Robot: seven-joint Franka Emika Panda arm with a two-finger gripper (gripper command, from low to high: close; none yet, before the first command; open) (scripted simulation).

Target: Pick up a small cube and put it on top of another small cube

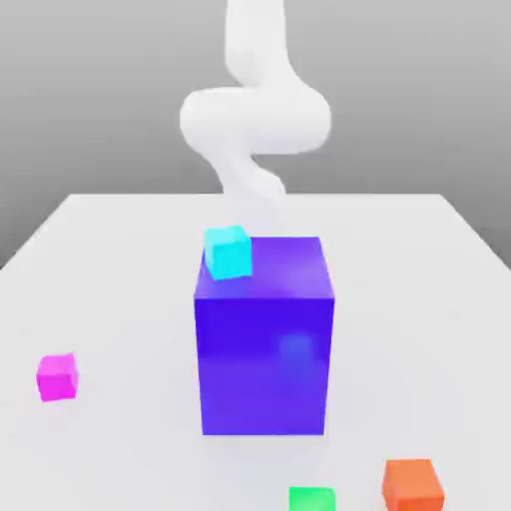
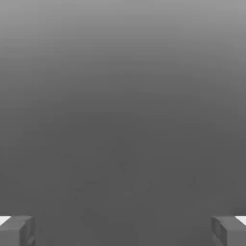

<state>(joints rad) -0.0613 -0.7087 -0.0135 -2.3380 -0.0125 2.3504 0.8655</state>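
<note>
The small magenta-pink cube (image 1: 57, 377) lies on the white table (image 1: 120, 259) at the exterior view's left, well apart from everything else. A cyan small cube (image 1: 228, 252) overlaps the upper left corner of the big blue-purple block (image 1: 264, 339); whether it rests on the block's top I cannot tell. The white arm (image 1: 255, 110) rises behind the block. In the hand view my gripper (image 2: 123, 230) is open, its two fingertips (image 2: 17, 229) standing far apart with only plain grey between them.
An orange cube (image 1: 412, 484) and a green cube (image 1: 312, 499) lie near the table's front edge at the exterior view's right. The big block stands in the middle, between the arm and the front cubes.
</note>
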